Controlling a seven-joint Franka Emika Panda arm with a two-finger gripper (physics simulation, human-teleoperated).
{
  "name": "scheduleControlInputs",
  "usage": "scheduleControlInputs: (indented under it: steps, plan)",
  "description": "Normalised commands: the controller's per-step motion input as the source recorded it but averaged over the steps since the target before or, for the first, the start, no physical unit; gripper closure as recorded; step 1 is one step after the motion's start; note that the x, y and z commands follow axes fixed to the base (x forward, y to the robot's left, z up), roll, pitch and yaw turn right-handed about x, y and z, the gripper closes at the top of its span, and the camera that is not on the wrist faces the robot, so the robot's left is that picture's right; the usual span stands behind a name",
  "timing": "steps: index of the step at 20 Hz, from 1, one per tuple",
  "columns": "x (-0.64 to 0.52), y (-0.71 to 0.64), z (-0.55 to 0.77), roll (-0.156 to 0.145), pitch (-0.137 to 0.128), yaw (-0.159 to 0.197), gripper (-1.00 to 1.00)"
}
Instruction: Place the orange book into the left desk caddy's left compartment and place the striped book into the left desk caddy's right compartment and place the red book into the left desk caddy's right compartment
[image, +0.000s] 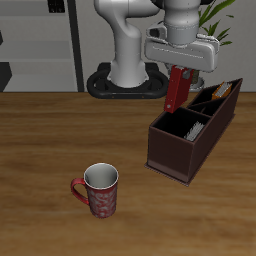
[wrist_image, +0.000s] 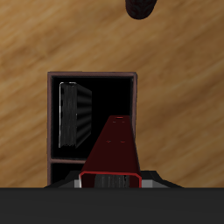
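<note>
Exterior view, nearest the table's front edge: you've got a red patterned mug (image: 100, 191) standing upright on the wooden table (image: 40, 150), handle out to one side, well apart from everything else. Farther back sits the desk caddy (image: 186, 137), dark brown, long, angled on the table. Its right compartment (image: 181, 125), the wide squarish one at the low end, already has the striped book (image: 190, 128) in it, pale stripes showing. The left compartment (image: 218, 96) at the taller far end shows something orange, the orange book (image: 226, 90), poking up at the slanted rim. Your gripper (image: 177, 72) hangs above the caddy's back side, clamped on the red book (image: 175, 90); the book hangs roughly upright, tilted a little, its lower end near the caddy's rim but I can't tell if it touches. Behind that is the robot base at the back of the table. Wrist view: red book (wrist_image: 114, 149) pinched at its near end between the fingers, running down toward the right compartment (wrist_image: 109, 101), with the striped book (wrist_image: 74, 114) leaning against one inner wall of that section, apart from the red one. Divider wall visible close by. Mug (wrist_image: 143, 8) is a dark blob at the frame edge.
</note>
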Motion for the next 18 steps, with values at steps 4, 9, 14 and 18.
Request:
scheduleControlInputs:
  steps: [4,9,14,18]
  plan:
    - [0.13,0.14,0.20,0.020,0.018,-0.026,1.00]
    - [0.13,0.08,0.08,0.007,0.007,-0.004,1.00]
    - [0.23,-0.05,0.02,-0.012,0.029,-0.047,1.00]
    - [0.16,-0.02,0.05,-0.017,-0.015,-0.012,1.00]
